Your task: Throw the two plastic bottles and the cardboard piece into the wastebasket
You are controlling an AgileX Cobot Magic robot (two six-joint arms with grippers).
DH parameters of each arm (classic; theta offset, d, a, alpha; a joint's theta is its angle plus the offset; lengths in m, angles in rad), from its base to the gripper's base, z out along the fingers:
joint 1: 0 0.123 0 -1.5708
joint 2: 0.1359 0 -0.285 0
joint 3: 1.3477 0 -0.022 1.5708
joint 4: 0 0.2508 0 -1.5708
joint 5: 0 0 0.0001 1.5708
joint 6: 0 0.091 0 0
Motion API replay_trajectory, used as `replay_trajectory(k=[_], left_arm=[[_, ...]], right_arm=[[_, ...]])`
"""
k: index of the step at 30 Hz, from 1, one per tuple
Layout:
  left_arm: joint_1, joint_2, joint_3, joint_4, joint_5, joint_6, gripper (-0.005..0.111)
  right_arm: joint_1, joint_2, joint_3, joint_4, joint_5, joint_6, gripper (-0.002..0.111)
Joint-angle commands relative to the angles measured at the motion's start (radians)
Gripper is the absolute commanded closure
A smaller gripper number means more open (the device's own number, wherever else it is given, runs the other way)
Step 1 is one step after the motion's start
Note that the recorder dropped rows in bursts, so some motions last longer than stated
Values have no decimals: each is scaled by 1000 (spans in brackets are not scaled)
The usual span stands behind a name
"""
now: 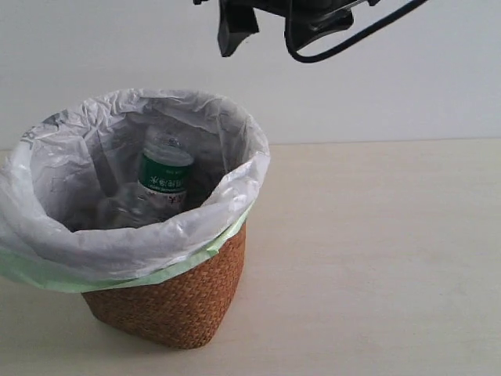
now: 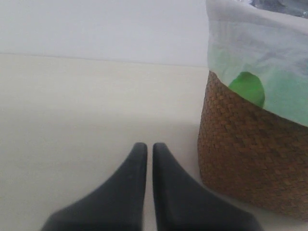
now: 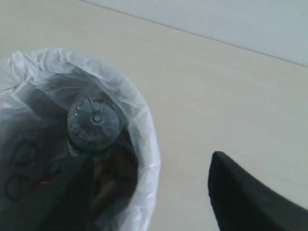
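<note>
The wicker wastebasket (image 1: 176,301), lined with a white bag, stands on the left of the table. The green-and-white-label bottle (image 1: 164,174) stands base up inside it, its round base (image 3: 94,124) showing from above. A second clear bottle (image 1: 125,207) lies beside it, with a trace of red (image 3: 42,181). A dim beige patch (image 3: 103,185) lies deep inside; I cannot tell whether it is the cardboard piece. My right gripper (image 1: 270,35) hangs open and empty high above the basket's right rim, one finger (image 3: 250,197) showing. My left gripper (image 2: 149,147) is shut and empty, low beside the basket wall (image 2: 250,159).
The pale wooden table (image 1: 376,258) stretches bare to the right of the basket. A white wall stands behind. A black cable (image 1: 368,31) loops under the right arm. The bag's pale green edge (image 2: 248,89) hangs over the wicker.
</note>
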Motion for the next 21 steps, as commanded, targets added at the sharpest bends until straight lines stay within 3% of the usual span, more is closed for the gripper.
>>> replay_trajectory(k=[1, 6, 10, 13, 21], left_arm=[[1, -3, 4, 3, -5, -5, 103], [1, -3, 4, 3, -5, -5, 103], [1, -3, 4, 3, -5, -5, 103], [1, -3, 4, 3, -5, -5, 103], [1, -3, 4, 3, -5, -5, 103]], right_arm=[[-8, -16, -10, -138, 58, 16, 70], [-8, -21, 18, -323, 160, 111, 93], [-8, -72, 149, -383, 118, 167, 95], [-4, -132, 305, -372, 7, 227, 95], [5, -391, 881, -372, -540, 393, 95]])
